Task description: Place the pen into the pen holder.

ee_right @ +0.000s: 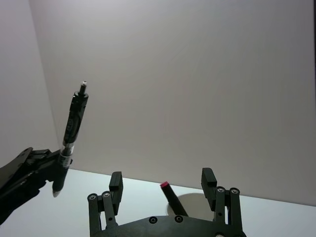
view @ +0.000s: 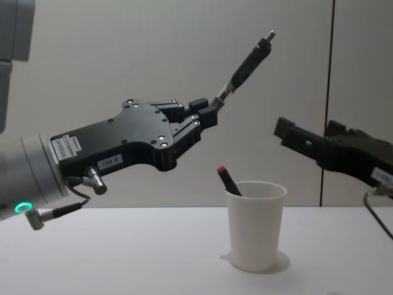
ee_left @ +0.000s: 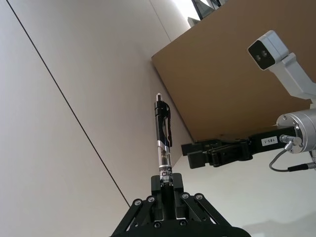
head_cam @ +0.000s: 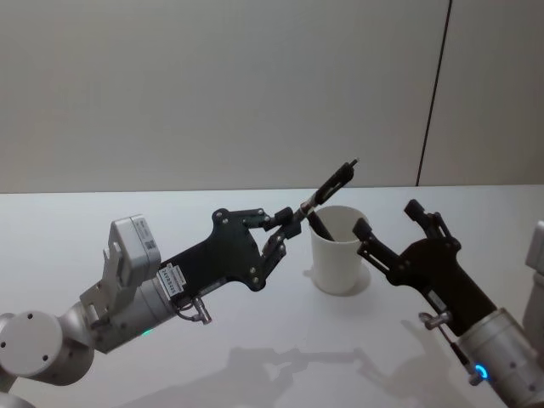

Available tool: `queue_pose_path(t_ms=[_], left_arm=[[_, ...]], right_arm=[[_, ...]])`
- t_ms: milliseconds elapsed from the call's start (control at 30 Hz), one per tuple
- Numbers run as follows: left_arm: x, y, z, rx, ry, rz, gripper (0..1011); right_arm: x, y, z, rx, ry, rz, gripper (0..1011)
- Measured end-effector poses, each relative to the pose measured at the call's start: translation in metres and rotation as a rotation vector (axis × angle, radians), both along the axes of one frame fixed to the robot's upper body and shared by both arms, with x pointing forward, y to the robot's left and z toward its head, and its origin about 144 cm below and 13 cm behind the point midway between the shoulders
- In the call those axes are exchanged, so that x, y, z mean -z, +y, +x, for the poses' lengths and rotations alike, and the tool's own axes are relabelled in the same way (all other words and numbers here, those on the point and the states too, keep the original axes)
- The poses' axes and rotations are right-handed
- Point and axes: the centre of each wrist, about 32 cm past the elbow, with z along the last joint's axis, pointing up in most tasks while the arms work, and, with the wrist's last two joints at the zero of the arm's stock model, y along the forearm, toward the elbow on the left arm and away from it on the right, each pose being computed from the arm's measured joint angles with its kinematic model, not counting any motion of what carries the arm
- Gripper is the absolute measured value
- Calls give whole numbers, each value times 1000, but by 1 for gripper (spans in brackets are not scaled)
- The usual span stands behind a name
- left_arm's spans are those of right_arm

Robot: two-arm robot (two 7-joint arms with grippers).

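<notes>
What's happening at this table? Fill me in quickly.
The robot's left hand is shut on a black pen near its lower end. It holds the pen tilted in the air, above the white paper cup and to its left. The pen is not yet in the cup. A red-tipped marker already leans inside the cup, which stands on the table. The right hand hovers open on the cup's other side, holding nothing.

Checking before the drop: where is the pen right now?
In the chest view, the pen is held tilted in the left gripper, raised above the pen holder, not yet inside it.
</notes>
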Motion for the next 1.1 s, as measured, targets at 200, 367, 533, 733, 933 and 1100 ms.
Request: queue_pose_path(t_ms=[200, 367, 533, 733, 933, 1100], left_arm=[[0, 0, 0, 0, 0, 0, 138], [0, 0, 0, 0, 0, 0, 138], [0, 0, 0, 0, 0, 0, 138], [0, 0, 0, 0, 0, 0, 138], [0, 0, 0, 0, 0, 0, 138], [0, 0, 0, 0, 0, 0, 138]], right_arm=[[-1, 5, 6, -49, 1, 8, 1002], [-2, 9, 11, -84, 0, 18, 1001], [-5, 13, 14, -135, -6, 35, 1002], [-7, 17, 16, -190, -18, 58, 1002], [-10, 19, 14, -224, -32, 74, 1002], [-13, 18, 9, -241, -45, 83, 1001]])
